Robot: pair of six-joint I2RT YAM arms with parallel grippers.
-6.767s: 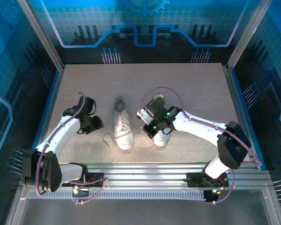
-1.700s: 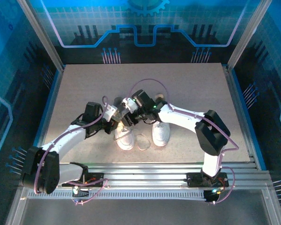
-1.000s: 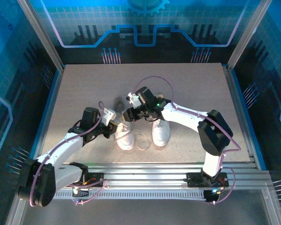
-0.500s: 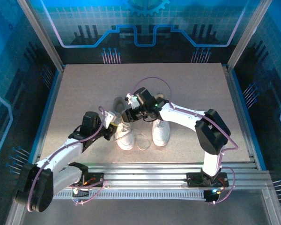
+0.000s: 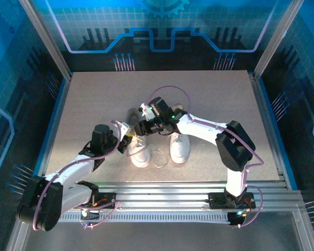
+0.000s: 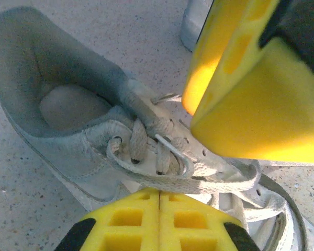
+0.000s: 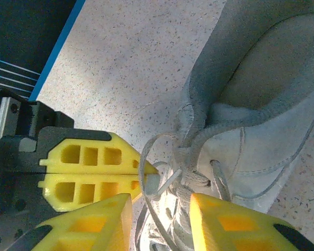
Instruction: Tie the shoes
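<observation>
Both shoes point(image 5: 179, 147) stood side by side at the near middle of the table point(image 5: 214, 99), toes toward the bases. Work was on the one by the left arm. Left gripper point(image 6: 159, 206) was fully closed at the eyelets, apparently pinching a lace point(image 6: 199, 183) strand at its tip. Right gripper point(image 7: 159, 209) stood about half open, straddling loose strands above the tongue, nothing clamped.

Judgement: knot not yet formed. To do the step well, the left should hold its strand taut and low, so the right can close on one strand alone, not two, and draw it across without dragging the shoe.
</observation>
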